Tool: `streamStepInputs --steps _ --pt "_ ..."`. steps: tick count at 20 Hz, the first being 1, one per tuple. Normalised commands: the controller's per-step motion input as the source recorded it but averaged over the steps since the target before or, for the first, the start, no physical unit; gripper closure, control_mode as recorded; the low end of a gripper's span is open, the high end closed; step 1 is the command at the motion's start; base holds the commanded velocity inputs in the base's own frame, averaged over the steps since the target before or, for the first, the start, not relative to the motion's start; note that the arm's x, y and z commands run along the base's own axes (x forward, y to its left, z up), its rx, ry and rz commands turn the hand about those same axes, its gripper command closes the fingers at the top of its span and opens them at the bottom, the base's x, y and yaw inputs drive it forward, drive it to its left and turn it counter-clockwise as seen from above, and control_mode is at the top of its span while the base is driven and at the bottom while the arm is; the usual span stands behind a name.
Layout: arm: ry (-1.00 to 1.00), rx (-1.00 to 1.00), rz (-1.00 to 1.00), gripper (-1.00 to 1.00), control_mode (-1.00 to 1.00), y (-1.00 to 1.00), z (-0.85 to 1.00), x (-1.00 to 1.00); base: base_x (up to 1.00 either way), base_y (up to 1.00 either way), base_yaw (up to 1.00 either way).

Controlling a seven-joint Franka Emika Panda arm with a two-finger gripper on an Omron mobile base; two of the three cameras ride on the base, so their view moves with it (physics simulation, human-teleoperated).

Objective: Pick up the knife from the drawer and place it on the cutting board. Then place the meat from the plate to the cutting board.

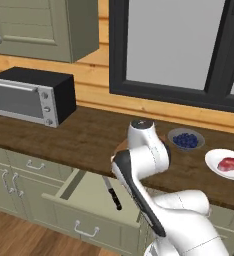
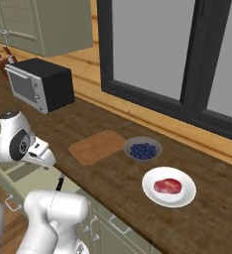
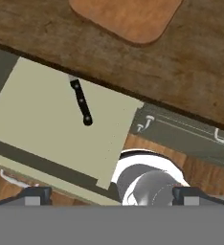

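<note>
The knife (image 3: 81, 101) lies flat in the open drawer (image 3: 42, 129), black handle toward me, its blade tip tucked under the counter edge. It also shows in the left base view as the knife (image 1: 112, 193) inside the drawer (image 1: 84, 197). My gripper (image 3: 111, 195) hovers above the drawer, open, with nothing between its fingers and well clear of the knife. The cutting board (image 2: 97, 147) rests bare on the dark counter, just beyond the drawer. To its right stands the white plate (image 2: 185, 197) carrying the red meat (image 2: 167, 186).
A grey bowl of blue berries (image 2: 143, 150) sits between the board and the plate. A microwave (image 1: 31, 95) stands far left on the counter. Shut cabinet drawers with silver handles (image 3: 145, 122) flank the open drawer. My own arm (image 1: 139, 165) blocks most of the board in the left base view.
</note>
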Motion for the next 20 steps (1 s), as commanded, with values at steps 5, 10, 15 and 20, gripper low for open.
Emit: streamStepInputs --steps 5,10,15,20 --pt "0.02 0.00 -0.36 -1.00 -1.00 0.99 -0.62 0.06 0.00 0.00 0.00" --pt "0.09 0.04 -0.26 -1.00 -1.00 0.71 -0.50 0.25 0.00 0.00 0.00" --pt "0.05 0.08 -0.06 -1.00 -1.00 0.23 -0.07 0.47 0.00 0.00 0.00" --pt "0.02 0.02 -0.01 -1.00 -1.00 0.10 -0.25 0.46 0.00 0.00 0.00"
